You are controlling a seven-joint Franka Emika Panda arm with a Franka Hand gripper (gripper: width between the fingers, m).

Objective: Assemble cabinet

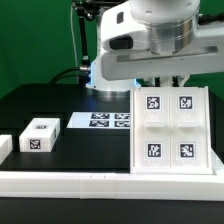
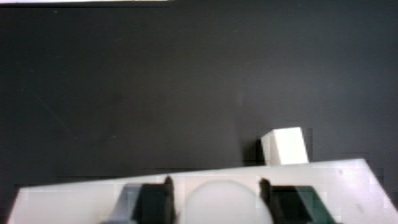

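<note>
At the exterior view's far left, a plain white block [image 1: 4,146] sits cut off by the frame edge on the black desk [image 1: 50,95]. Just to its right lies a tagged block [image 1: 40,135], and the two do not touch. Further right and farther back, the marker board [image 1: 104,120] lies flat. A long low white rail [image 1: 90,182] runs along the front.

The cabinet [image 1: 172,130] stands at the exterior view's right, touching the rail, with a face of four tags turned toward the camera. The arm [image 1: 150,35] hangs directly above it, and the hand [image 1: 160,86] sits right at the cabinet's upper edge.

In the wrist view, the hand [image 2: 215,186] has its two dark fingers [image 2: 157,200] partly closed, with the cabinet's [image 2: 71,200] white surface between and around them. It cannot be told whether they touch it. A small white piece [image 2: 281,146] rests on the desk just past the cabinet's edge.
</note>
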